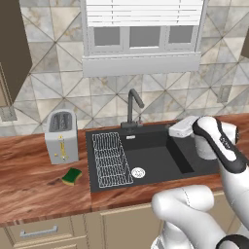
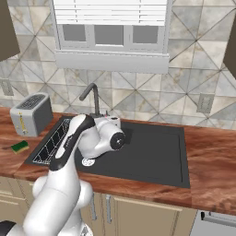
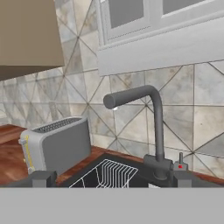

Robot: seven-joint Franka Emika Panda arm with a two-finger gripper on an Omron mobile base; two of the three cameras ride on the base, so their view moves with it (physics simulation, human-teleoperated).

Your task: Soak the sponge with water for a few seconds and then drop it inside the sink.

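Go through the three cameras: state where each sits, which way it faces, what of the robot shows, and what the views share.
Left base view: behind the arm's left, looking down at the sink, toaster and sponge; arm at lower right.
Right base view: behind the arm's right, same counter; arm at lower left.
Hand view: on the hand, facing the faucet and toaster; open pincer at the bottom.
Shared: all three show faucet, toaster and white rack.
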